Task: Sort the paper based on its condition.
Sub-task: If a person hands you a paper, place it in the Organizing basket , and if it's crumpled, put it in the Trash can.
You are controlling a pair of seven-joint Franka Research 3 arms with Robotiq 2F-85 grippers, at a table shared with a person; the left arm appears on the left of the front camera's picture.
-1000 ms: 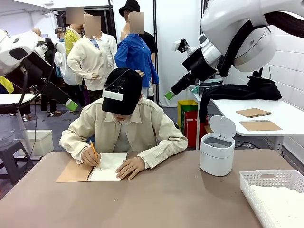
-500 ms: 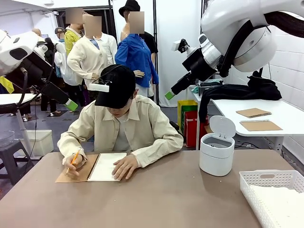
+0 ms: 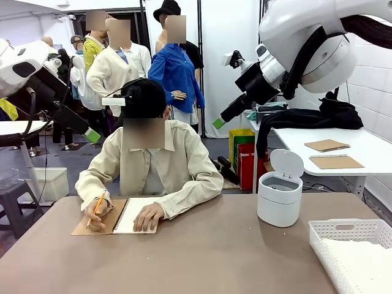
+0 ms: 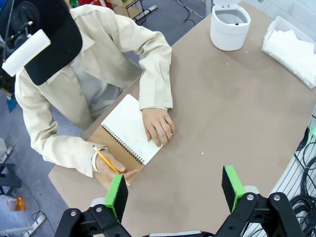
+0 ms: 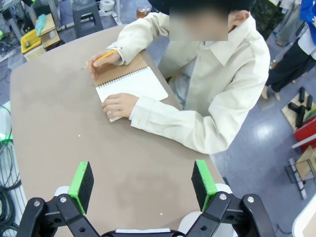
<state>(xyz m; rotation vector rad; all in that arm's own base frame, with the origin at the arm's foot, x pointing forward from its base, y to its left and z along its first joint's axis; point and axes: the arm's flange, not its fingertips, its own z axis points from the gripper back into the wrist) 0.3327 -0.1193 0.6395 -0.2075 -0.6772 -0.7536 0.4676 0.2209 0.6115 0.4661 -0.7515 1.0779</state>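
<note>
White paper (image 3: 366, 264) lies in the white lattice tray (image 3: 343, 225) at the table's right front corner; the left wrist view shows the paper (image 4: 296, 42) in the tray (image 4: 282, 53) looking rumpled. A person at the far side has a spiral notebook (image 3: 125, 215) open, one hand flat on its white page (image 4: 129, 127) and a pencil (image 5: 101, 57) in the other. My left gripper (image 3: 92, 136) hangs high at the left and my right gripper (image 3: 218, 122) high at the right. Both are far above the table. Each wrist view shows its own gripper, left (image 4: 174, 186) and right (image 5: 142, 178), open with nothing between the pads.
A white round bin (image 3: 280, 196) with its lid flipped up stands at the back right of the table, beside the tray. The brown tabletop (image 3: 214, 257) is bare in the middle and front. Two brown notebooks (image 3: 331, 153) lie on a separate white table behind.
The person has sat up and lifted the head. The pencil hand moved left off the page onto the brown cover. Neither arm has moved.
</note>
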